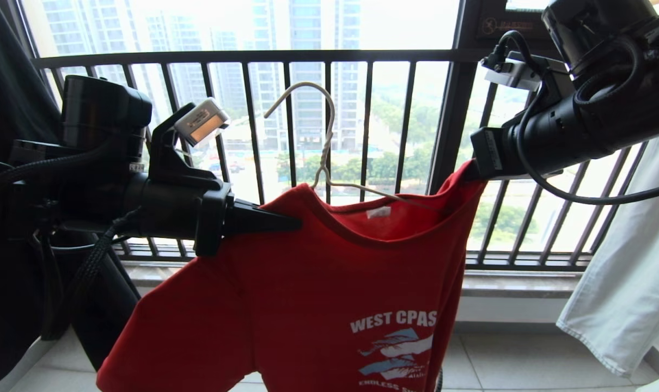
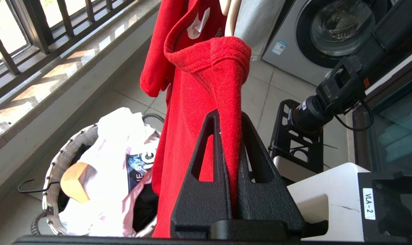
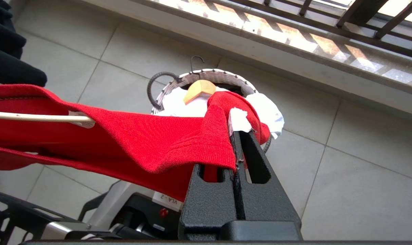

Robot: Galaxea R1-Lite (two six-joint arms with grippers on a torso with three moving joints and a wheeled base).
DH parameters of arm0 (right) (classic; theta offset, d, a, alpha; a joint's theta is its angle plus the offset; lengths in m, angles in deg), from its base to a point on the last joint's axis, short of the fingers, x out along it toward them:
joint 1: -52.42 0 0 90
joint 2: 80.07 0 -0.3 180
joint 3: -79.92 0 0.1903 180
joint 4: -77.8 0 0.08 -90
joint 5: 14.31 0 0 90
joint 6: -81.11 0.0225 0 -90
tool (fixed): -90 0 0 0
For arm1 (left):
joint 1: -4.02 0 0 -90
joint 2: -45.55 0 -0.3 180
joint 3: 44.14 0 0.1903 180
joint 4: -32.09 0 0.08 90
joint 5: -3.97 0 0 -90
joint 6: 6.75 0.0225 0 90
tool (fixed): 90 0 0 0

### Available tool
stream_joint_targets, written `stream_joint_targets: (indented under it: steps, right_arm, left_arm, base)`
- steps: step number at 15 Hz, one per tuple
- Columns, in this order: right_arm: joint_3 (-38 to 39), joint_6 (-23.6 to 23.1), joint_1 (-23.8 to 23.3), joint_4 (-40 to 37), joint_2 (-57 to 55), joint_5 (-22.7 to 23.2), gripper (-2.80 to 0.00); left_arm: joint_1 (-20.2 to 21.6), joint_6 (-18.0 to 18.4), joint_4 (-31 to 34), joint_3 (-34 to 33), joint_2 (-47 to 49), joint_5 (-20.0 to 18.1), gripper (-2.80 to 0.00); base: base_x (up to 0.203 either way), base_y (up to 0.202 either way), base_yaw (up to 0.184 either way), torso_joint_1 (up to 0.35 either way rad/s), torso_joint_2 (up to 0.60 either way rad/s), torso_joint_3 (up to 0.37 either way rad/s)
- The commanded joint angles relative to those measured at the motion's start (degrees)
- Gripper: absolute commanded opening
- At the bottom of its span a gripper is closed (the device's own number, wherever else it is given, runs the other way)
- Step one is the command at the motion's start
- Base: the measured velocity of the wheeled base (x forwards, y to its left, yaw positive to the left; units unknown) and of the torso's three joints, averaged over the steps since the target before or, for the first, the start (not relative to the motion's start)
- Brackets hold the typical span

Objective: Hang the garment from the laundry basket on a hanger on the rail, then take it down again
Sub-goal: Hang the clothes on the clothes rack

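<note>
The garment, a red T-shirt with white lettering, hangs spread between my two grippers in front of the window. The hanger, thin and cream-white, sits inside the collar with its hook free in the air. My left gripper is shut on one shoulder of the garment, as the left wrist view shows. My right gripper is shut on the other side of the collar, pinching red fabric in the right wrist view. The laundry basket stands on the floor below. The rail is out of view.
A dark railing of vertical bars runs across the window behind the shirt. A white garment hangs at the right and a black one at the left. The basket holds pale clothes and a wooden hanger. A washing machine stands nearby.
</note>
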Motion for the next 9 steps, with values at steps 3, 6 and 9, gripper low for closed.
stream_joint_targets:
  steps: [3,6,9]
  right_arm:
    - [-0.89,-3.89,7.01,-0.66,-0.22,-11.84,-2.80]
    - [-0.89,-6.42,7.52,-0.32,-0.22,-19.48,-2.80]
    - [-0.89,-6.46,6.89,1.29,1.01,-23.18,-2.80]
  left_arm:
    - [-0.48,-7.03,-12.92,-6.01,-1.67,-0.46,-2.80]
    - [-3.31,-6.41,-15.08,-8.44,-1.73,-0.16,-2.80]
    - [-4.20,-6.28,-16.41,-9.12,-0.93,2.39,-2.80]
  base:
    - [0.000,0.000,0.000,0.000,0.00,0.000]
    - [0.000,0.000,0.000,0.000,0.00,0.000]
    - [0.000,0.000,0.000,0.000,0.00,0.000]
